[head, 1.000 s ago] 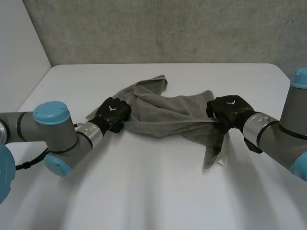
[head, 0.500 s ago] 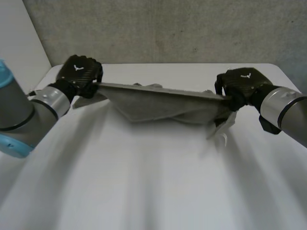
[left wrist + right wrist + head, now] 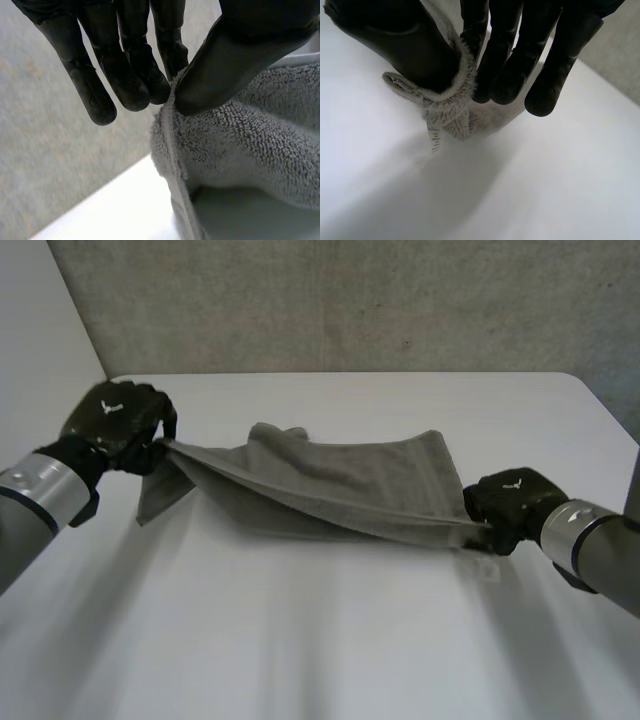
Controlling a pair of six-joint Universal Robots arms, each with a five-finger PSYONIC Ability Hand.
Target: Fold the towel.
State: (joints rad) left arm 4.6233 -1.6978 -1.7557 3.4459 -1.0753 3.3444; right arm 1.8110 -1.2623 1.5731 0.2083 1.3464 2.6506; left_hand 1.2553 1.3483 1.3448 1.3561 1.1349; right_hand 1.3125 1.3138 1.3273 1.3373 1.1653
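Raised at the left end since earlier: grey terry towel point(image 3: 350, 490), stretched over white table point(image 3: 320, 640) before grey concrete wall point(image 3: 350, 300). Black left hand point(image 3: 115, 425) and right hand point(image 3: 510, 508) each pinch an end corner.

Left hand point(image 3: 112, 425) and right hand point(image 3: 508, 508): matte black shells, each with a small white V-shaped logo point(image 3: 110, 407) on the back. Fingers point(image 3: 95, 95) thick and smooth with rounded tips, slight sheen, faint scuffs. Thumb point(image 3: 235, 60) broader, blunt. Wrist cuff point(image 3: 38, 478): silver-grey band, thin dark ring behind it. Left arm point(image 3: 20, 525) and right arm point(image 3: 605, 555) are plain grey cylinders.
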